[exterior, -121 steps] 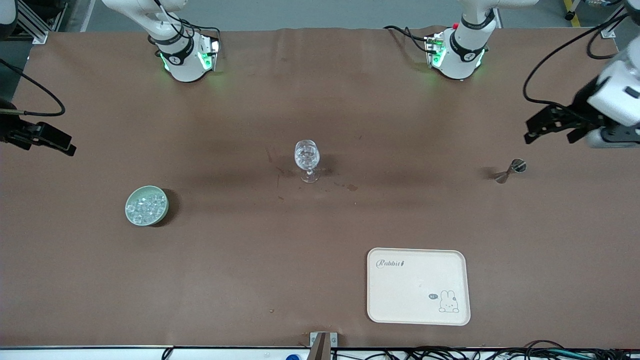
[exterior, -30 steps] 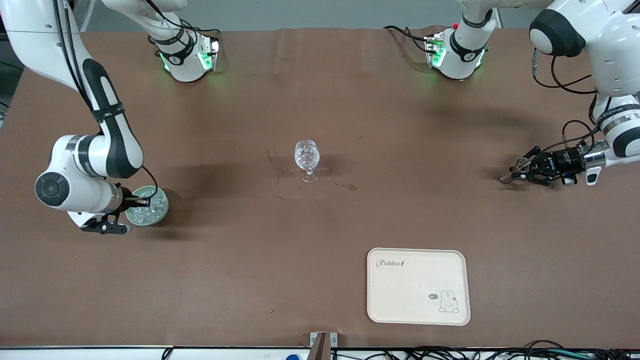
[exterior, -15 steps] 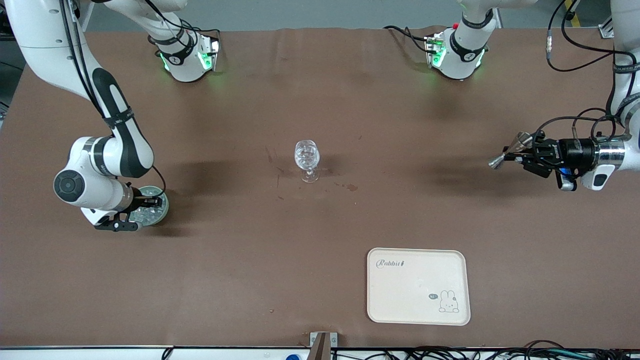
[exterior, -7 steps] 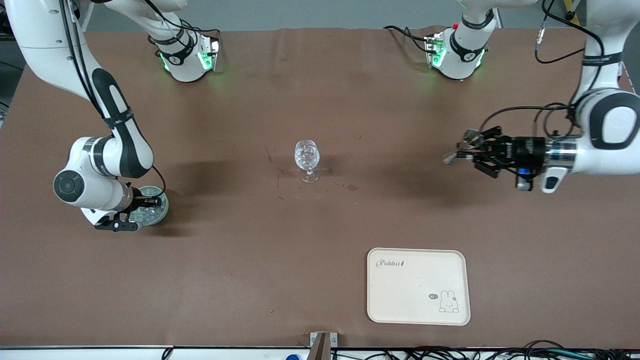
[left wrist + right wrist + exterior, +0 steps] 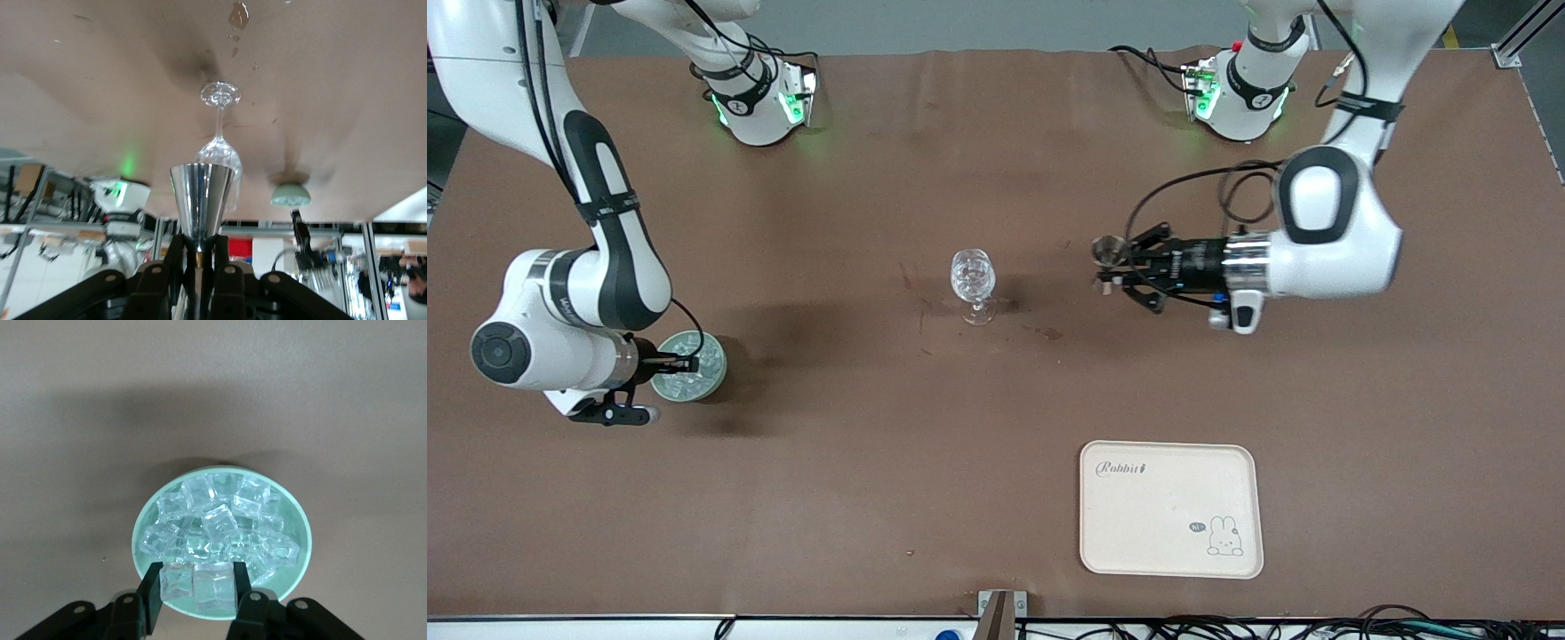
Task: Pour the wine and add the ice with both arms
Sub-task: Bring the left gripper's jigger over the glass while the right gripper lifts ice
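A clear stemmed glass [image 5: 972,283] stands mid-table and also shows in the left wrist view as the glass [image 5: 219,137]. My left gripper [image 5: 1119,268] hangs over the table beside the glass, toward the left arm's end. It is shut on the waist of a steel jigger [image 5: 1109,249], held upright. In the left wrist view the gripper [image 5: 198,259] clamps the jigger [image 5: 201,200]. Wine is hidden. My right gripper [image 5: 197,588] is shut on two cubes of ice [image 5: 215,588] over the rim of the green bowl [image 5: 301,540], which holds several more cubes. In the front view that gripper [image 5: 687,363] is over the bowl [image 5: 704,384].
A cream tray [image 5: 1171,508] with a rabbit print lies near the front camera, toward the left arm's end. Dark stains [image 5: 1052,333] mark the brown cover by the glass. Both arm bases stand along the table's edge farthest from that camera.
The left arm has carried the jigger from its end of the table to beside the glass. The right gripper has closed on two ice cubes, and its wrist has come down over the bowl.
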Tool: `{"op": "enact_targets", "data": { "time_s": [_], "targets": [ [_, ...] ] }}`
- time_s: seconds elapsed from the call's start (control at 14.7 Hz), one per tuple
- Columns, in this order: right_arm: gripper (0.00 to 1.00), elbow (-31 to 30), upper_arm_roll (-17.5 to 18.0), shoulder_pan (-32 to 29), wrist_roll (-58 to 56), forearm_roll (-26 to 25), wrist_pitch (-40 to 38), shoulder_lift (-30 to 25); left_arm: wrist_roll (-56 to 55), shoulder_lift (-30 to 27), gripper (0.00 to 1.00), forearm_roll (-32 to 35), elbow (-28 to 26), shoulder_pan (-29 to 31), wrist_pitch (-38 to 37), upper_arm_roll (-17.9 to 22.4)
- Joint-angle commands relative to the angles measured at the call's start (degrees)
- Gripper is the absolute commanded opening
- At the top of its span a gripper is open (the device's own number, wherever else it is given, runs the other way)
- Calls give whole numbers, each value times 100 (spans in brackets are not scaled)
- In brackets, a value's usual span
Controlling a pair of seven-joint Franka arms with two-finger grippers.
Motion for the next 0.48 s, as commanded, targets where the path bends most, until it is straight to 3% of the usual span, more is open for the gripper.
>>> {"op": "enact_targets", "data": {
  "time_s": [0.0, 0.27, 0.41],
  "targets": [
    [11, 53, 6, -1, 12, 93, -97, -17, -250, 238, 1, 84, 56, 34, 786, -531],
    [7, 385, -2, -19, 38, 93, -613, -333, -819, 721, 1, 750, 372, -80, 1903, -1173],
    [4, 772, -29, -19, 151, 84, -1054, -465, -1469, 1011, 1, 1573, 731, -151, 2046, -1297]
  ]
}}
